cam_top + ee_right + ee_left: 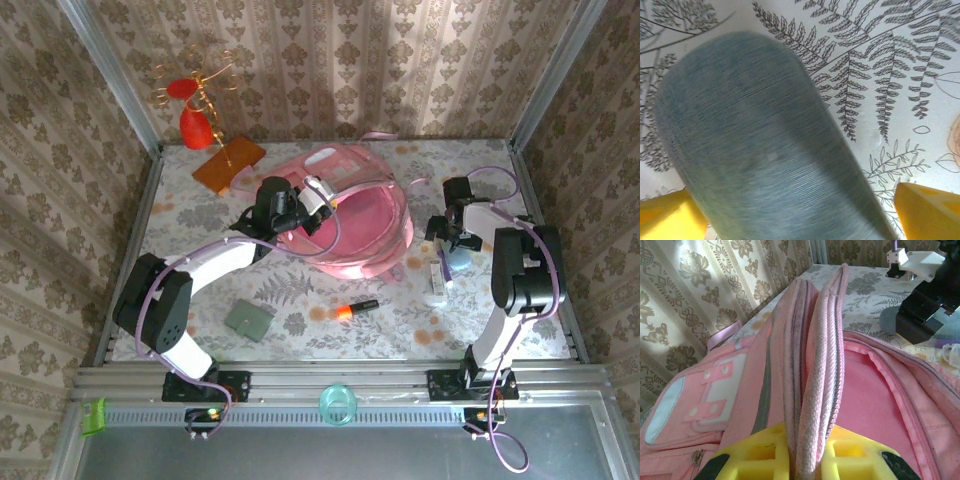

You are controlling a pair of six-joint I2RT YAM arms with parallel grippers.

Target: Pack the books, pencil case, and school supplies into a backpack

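2 weak spots to watch from here. Note the left fingers [757, 457] clamped nearly shut on the corded rim of the backpack [355, 220], at its left side, holding the mouth up and open in the middle of the tabletop [400, 320]. Expect trouble from any slip of that pinch off the rounded cord: probably a flop of the soft pink fabric and a closed mouth right at the moment of loading. Note the right fingers [927, 210] spread wide on either side of the pencil case [760, 140], a blue-grey fabric roll lying on the tabletop to the right of the backpack and apart from it. Cannot tell, through the blur, about any contact with the roll; no firm hold evident. Judging by the round, soft shape, fear a sideways roll or a squirt out of the pinch from closing off-centre or too near 1 end. Mind the slim whitish stick [437, 282] lying just beside the pencil case on its near side: likely to get nudged away or caught up along with it. Reckon too on a snag at the backpack's right wall during the carry, from too low a lift, dragging the whole soft backpack against the left hold. Leave for later the orange-and-black marker [355, 309] near the front of the tabletop, well apart from both arms
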